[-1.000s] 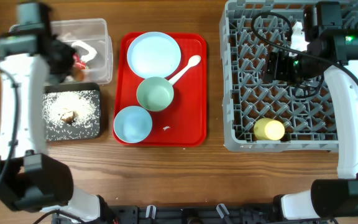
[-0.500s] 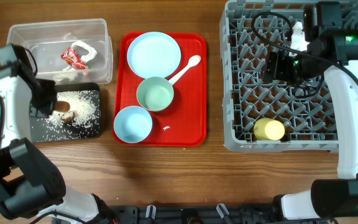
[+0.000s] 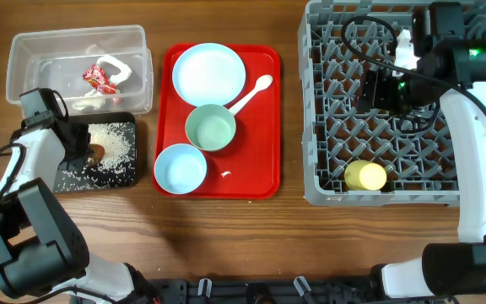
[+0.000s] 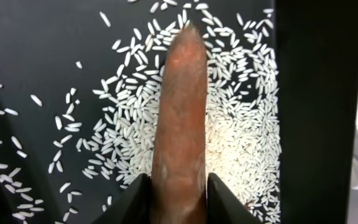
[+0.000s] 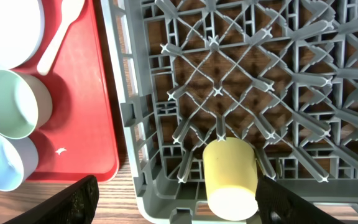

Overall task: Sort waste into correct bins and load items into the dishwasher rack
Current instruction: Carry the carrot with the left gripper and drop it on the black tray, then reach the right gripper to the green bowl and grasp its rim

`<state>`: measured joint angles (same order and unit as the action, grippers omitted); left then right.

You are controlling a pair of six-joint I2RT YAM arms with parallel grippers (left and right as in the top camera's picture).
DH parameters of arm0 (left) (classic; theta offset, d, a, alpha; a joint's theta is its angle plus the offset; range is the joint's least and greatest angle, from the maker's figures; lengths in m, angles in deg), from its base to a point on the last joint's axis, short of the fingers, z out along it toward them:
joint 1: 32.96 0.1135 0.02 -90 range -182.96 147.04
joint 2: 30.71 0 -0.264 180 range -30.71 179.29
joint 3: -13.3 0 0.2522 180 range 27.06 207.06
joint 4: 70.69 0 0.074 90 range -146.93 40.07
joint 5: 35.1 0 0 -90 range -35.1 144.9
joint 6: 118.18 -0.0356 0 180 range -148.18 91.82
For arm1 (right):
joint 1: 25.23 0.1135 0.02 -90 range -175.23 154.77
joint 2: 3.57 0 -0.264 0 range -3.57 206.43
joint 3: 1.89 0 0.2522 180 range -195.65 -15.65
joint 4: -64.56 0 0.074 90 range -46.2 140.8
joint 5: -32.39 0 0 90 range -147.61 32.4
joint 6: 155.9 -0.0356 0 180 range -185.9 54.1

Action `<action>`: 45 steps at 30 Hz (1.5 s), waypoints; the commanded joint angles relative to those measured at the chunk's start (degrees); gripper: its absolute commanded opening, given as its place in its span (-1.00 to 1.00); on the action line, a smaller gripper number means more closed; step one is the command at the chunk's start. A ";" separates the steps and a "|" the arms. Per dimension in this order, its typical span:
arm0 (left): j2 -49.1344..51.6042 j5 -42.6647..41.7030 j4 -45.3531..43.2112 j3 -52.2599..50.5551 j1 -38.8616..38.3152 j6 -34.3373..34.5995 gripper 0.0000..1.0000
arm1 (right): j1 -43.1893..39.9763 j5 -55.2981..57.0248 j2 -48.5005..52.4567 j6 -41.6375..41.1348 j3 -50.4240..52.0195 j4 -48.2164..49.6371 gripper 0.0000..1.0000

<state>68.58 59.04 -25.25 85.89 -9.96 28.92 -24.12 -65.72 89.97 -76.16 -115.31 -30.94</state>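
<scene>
Over the grey rack (image 3: 386, 110) the right gripper (image 5: 178, 198) has its jaws gaping wide, empty. At the black tray (image 3: 121, 176), overhead hides the release. Wrist views fill in — yellow cup (image 5: 230, 177) lying in the rack; left gripper (image 4: 178, 190), jaws opening to release the carrot stick (image 4: 180, 106) above rice (image 4: 241, 130).

Brown wooden table (image 3: 226, 236) fills the overhead view.
Its grain runs side to side under soft, even light.

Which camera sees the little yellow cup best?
The right wrist view: the yellow cup is close up, lying between pegs of the grey rack. Overhead shows it small; the left wrist view misses it.
</scene>
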 commanded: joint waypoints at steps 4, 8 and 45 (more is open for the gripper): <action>-2.25 -1.77 0.13 -0.37 0.37 -7.96 0.39 | 0.22 -0.96 0.24 -1.75 -0.72 0.72 0.65; -6.86 -2.19 1.97 0.92 0.37 -14.60 0.61 | 0.22 -0.94 0.24 -1.68 -0.72 0.96 0.65; -21.51 -13.27 10.01 2.56 -28.37 -43.82 0.56 | 24.70 -8.07 7.52 -12.79 -0.72 22.21 0.54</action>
<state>44.32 45.38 -15.30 87.99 -37.17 -13.74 -2.46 -74.34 92.72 -84.01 -115.37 -10.46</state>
